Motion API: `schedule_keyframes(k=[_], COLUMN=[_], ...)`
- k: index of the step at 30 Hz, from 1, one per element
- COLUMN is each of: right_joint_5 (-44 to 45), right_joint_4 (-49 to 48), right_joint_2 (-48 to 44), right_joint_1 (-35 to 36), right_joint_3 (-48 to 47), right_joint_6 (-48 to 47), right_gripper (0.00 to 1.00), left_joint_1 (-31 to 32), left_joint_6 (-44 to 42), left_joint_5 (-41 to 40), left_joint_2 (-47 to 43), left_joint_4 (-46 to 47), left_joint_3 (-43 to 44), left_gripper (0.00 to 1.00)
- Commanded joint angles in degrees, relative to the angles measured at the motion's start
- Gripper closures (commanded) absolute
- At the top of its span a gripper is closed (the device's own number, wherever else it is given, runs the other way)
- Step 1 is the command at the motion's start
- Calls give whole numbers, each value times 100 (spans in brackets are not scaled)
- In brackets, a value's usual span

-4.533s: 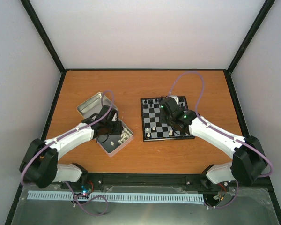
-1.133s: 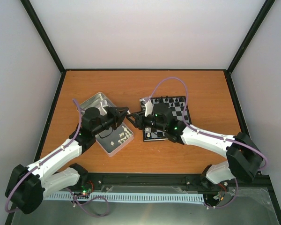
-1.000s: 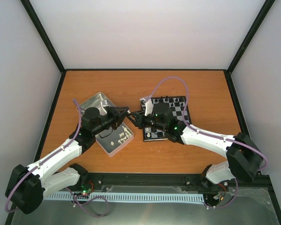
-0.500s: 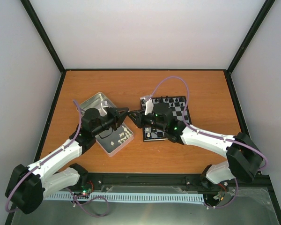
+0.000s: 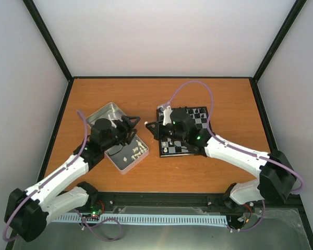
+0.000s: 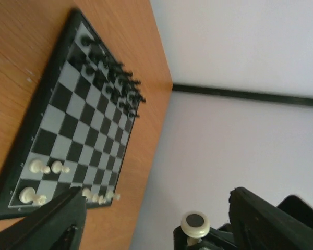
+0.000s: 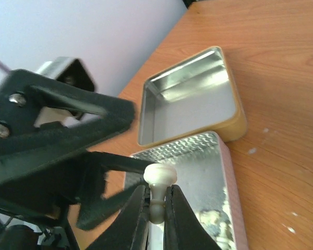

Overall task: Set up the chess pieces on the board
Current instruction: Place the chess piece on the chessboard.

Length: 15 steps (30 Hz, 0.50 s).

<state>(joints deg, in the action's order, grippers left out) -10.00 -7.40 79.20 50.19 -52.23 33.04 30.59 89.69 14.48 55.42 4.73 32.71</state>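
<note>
My right gripper (image 7: pixel 156 197) is shut on the stem of a cream chess piece (image 7: pixel 159 179), held in the air with its round base toward my left gripper. In the top view the right gripper (image 5: pixel 151 128) hangs at the board's left edge. My left gripper (image 5: pixel 133 124) is open and empty, a short gap to its left. In the left wrist view the held piece's base (image 6: pixel 194 222) shows between my open fingers (image 6: pixel 60 221). The black and pale chequered board (image 6: pixel 68 122) carries black figures (image 6: pixel 115 73) along its far side and a few cream pieces (image 6: pixel 41 166) near its close side.
A silver tin (image 5: pixel 126 165) with several loose cream pieces (image 5: pixel 138 152) lies left of the board (image 5: pixel 202 119). A second, empty tin half (image 5: pixel 105 113) lies behind it. Both show in the right wrist view: empty half (image 7: pixel 193 99), tin with pieces (image 7: pixel 219 226).
The two grippers met tip to tip between tin and board. The left gripper has since opened and drawn back left. The right gripper now holds the cream piece and has shifted slightly right.
</note>
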Motion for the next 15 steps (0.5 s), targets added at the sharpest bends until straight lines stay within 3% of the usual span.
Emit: schedule_keyframes(k=[1,7,10,15], right_joint_5=[-160,330,452,875], right_joint_4=[2551,5236,5742,6383], right_joint_2=[-176,-18,193,1085], right_joint_1=[-374,-716,-876,-889], right_joint_3=[-692,-1111,-1258,-1766], right_joint_6=[-297,-967,-1233,-1583], right_gripper=[97,97,97,97], left_joint_1=[-27,-27,-27,-27], left_joint_6=[-1447,-3405,-4428,-5405], left_joint_5=[-1429,-2776,-2778,-2610], left_joint_2=[-619,-1167,-1262,-1262], left_joint_4=[-1414,-2439,-2750,-3128], left_joint_3=[418,497,729,985], left_gripper=[22,13,12,7])
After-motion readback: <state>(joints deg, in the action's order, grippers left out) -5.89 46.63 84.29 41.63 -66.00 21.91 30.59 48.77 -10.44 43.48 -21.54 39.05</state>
